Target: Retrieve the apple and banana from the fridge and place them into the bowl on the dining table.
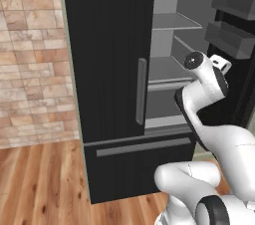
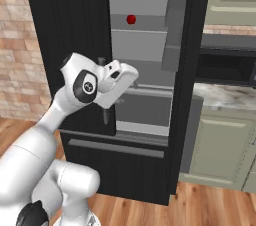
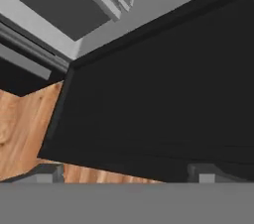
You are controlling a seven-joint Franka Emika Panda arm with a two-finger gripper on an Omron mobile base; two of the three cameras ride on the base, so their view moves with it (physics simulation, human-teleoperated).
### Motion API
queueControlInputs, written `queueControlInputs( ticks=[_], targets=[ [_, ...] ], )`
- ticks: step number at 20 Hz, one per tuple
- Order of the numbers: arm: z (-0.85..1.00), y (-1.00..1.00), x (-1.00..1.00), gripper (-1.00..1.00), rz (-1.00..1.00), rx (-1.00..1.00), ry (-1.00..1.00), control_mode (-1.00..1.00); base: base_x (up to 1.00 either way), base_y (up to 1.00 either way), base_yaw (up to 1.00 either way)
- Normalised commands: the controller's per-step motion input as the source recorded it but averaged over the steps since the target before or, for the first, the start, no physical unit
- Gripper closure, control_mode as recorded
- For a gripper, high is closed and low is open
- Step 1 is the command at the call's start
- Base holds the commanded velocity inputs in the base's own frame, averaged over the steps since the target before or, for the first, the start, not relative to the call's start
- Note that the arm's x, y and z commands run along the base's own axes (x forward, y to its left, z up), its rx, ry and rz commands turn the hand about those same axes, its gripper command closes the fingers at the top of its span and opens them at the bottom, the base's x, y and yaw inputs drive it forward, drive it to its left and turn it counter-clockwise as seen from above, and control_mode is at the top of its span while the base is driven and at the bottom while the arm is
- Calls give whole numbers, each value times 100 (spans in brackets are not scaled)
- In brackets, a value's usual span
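Note:
The black fridge (image 1: 104, 59) has its left door shut and its right door (image 2: 192, 70) swung open, showing pale grey shelves. The apple (image 2: 131, 19), small and red, sits on an upper shelf toward the back. My gripper (image 2: 107, 114) hangs in front of the lower part of the opening, well below the apple and pointing toward the open right door. In the hand view the gripper (image 3: 126, 174) is open, with its tips far apart and nothing between them, over a black fridge panel (image 3: 163, 89). The banana, the bowl and the dining table are out of view.
The left door's long grey handle (image 1: 141, 91) is just left of my arm. Door bins (image 2: 175, 12) jut from the open door. A wall counter (image 2: 227, 95) with sage cabinets and a black microwave (image 2: 225, 65) stand to the right. Wood floor (image 1: 40, 184) lies below.

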Motion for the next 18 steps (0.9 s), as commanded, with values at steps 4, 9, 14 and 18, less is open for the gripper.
queueControlInputs(
  ticks=[4,9,14,18],
  targets=[
    [0,76,0,-100,1,44,-1,-100,0,0,0],
    [0,61,0,-100,5,49,-20,-100,0,0,0],
    [0,56,-13,-100,1,40,-51,-100,0,0,0],
    [0,55,-9,-100,0,27,-57,-100,0,0,0]
  ],
)
